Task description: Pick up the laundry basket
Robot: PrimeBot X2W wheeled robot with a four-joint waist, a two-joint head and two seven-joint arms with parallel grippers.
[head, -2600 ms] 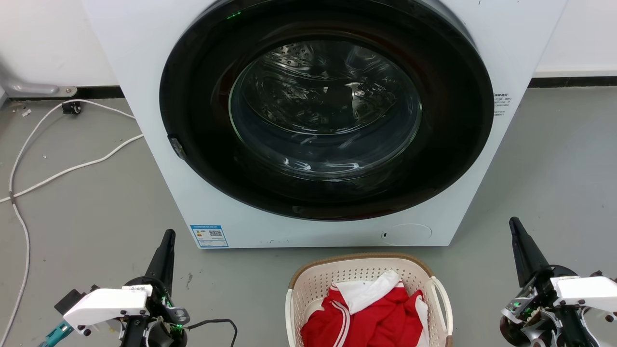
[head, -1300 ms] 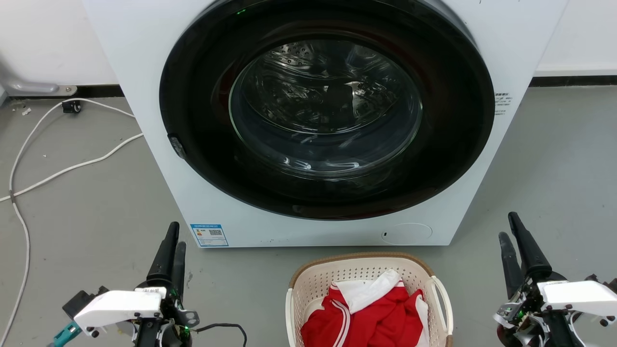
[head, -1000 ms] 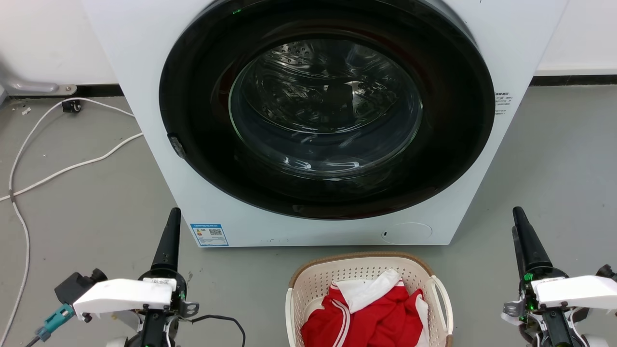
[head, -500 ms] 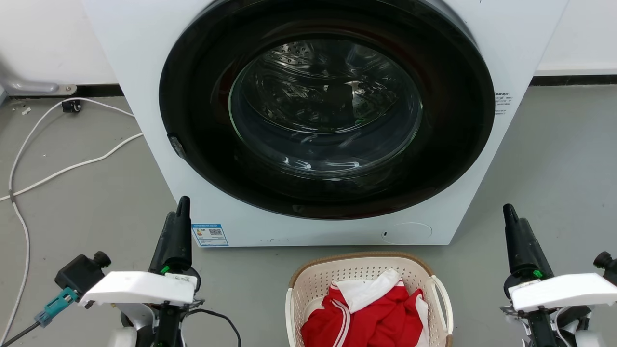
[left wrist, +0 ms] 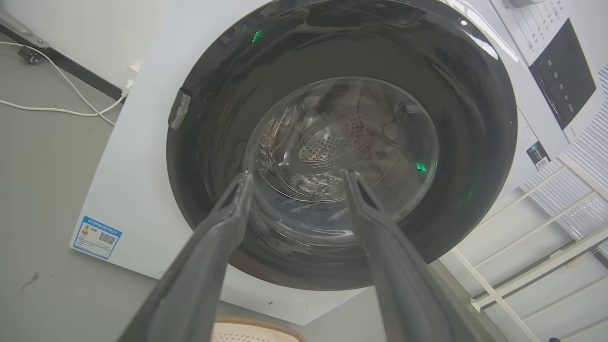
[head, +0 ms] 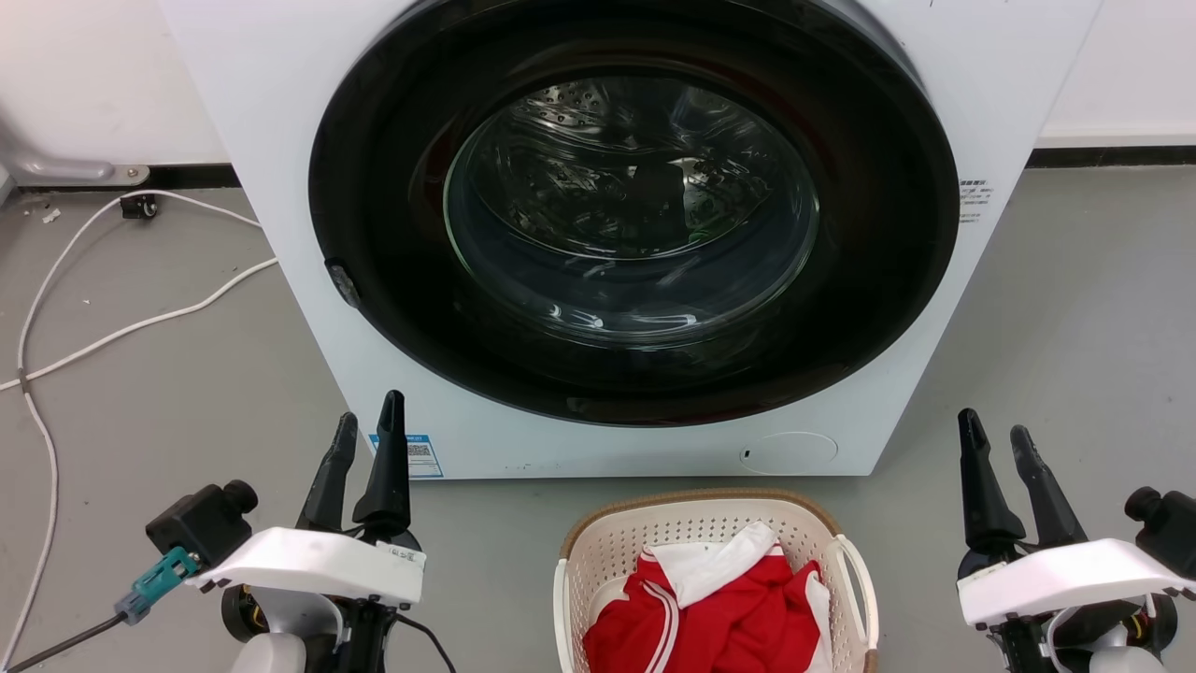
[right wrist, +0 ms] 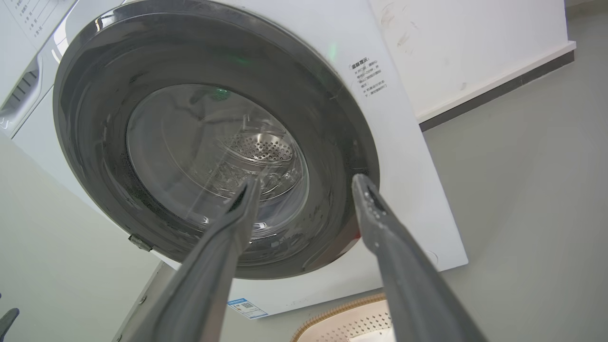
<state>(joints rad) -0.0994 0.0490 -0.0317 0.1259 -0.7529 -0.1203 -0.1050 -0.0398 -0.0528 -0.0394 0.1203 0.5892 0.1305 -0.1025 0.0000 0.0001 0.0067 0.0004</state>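
Cream perforated laundry basket (head: 645, 544) with brown rim holds red-and-white striped cloth (head: 738, 622).

Grey floor (head: 168, 421) | laundry basket (head: 598, 551) rests on it between the left pincer (head: 370, 408) and the right pincer (head: 991, 423) | white washer (head: 635, 449) stands on the floor just beyond the basket, ahead of both pincers | white cables (head: 140, 325) trail across the floor left of the left pincer

Laundry basket (head: 693, 522) btwn L pincer (head: 370, 408) & R pincer (head: 992, 424), both spread
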